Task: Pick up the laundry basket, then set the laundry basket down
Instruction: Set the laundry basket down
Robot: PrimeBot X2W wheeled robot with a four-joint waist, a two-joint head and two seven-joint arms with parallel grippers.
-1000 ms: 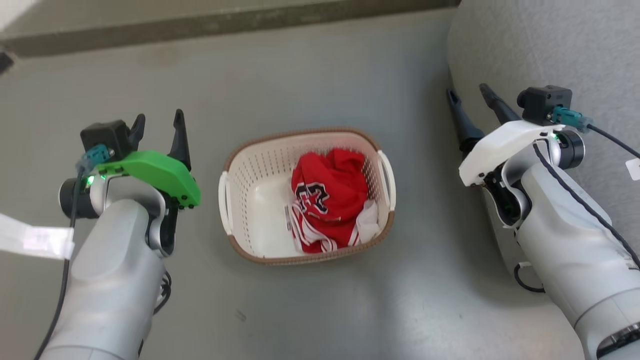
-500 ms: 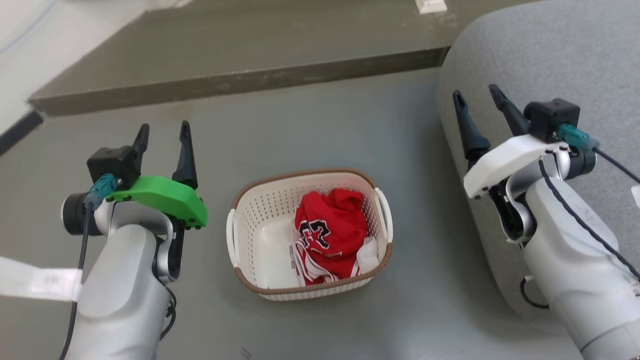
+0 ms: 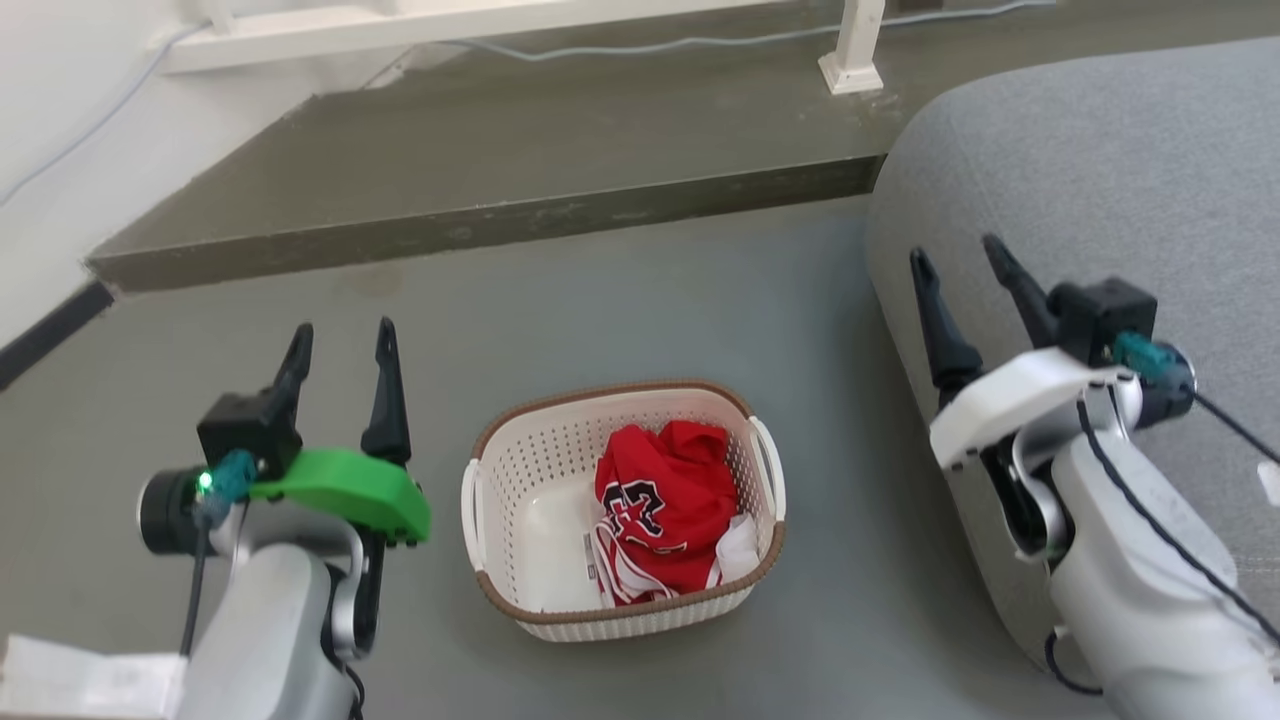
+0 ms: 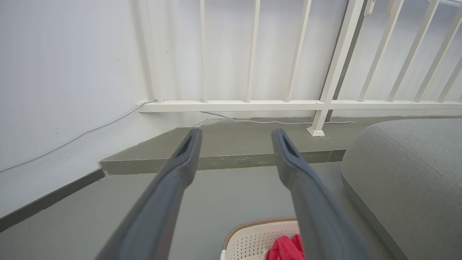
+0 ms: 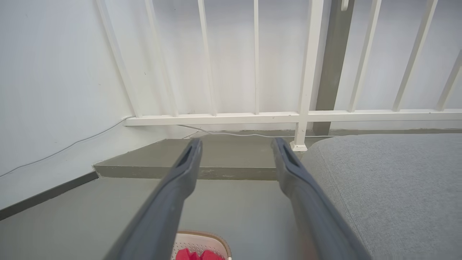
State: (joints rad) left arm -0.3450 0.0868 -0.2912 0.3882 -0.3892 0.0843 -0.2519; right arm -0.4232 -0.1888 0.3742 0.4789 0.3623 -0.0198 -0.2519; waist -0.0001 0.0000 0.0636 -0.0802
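Observation:
The laundry basket [image 3: 535,470] is cream-white with perforated walls and a brown rim; it stands on the grey floor, and its far rim shows in the left wrist view [image 4: 252,225] and the right wrist view [image 5: 202,236]. A crumpled red jersey [image 3: 660,505] lies inside it. My left gripper [image 3: 342,342] hovers open to the basket's left, above the floor. My right gripper [image 3: 955,255] is open to the basket's right, over the edge of a grey cushion. Both are apart from the basket, with nothing between their fingers.
A large grey cushion [image 3: 1080,190] fills the right side, close to the basket. Behind the basket a low step [image 3: 480,225] rises, with a white railing [image 4: 252,104], its post [image 3: 855,45] and a cable [image 3: 700,40] beyond. A white wall stands to the left.
The head camera has tilted up, so the step, railing base and wall have come into view. Both grippers stay open beside the basket, which rests on the floor throughout.

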